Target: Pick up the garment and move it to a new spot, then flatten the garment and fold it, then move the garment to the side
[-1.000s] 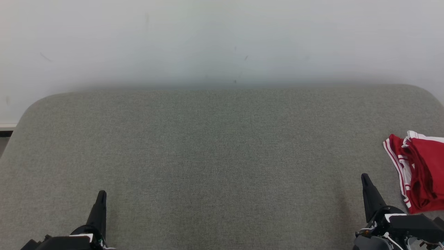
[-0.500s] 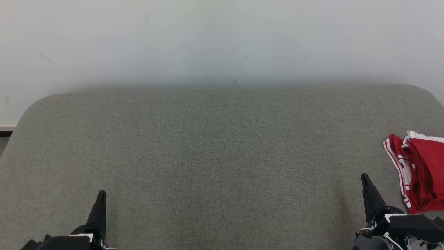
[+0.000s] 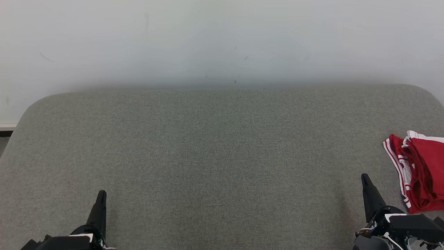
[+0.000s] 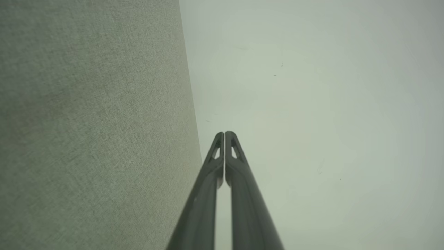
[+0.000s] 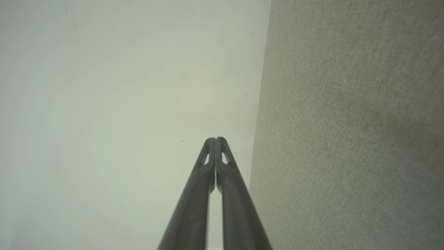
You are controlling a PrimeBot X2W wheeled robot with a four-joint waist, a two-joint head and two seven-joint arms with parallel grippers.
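Grey woven fabric covered the wide cushion [image 3: 222, 156] below a pale wall [image 3: 222, 34]. At its right edge lay the garment [image 3: 421, 170], red with white stripes, folded into a rumpled pile. The left gripper [image 3: 101, 192] and right gripper [image 3: 364, 175] were clenched and empty, neither touching it.

1. Your head camera looks forward and down from behind the left gripper [image 3: 101, 193] and right gripper [image 3: 364, 176]; the fabric surface [image 3: 222, 156] and wall [image 3: 222, 41] lie beyond them.
2. Your left wrist camera sights close along its fingers [image 4: 204, 194]: surface left of them, wall right.
3. Your right wrist camera: surface right of its fingers [image 5: 194, 208], wall left.
4. All three share the surface's edge at the wall.
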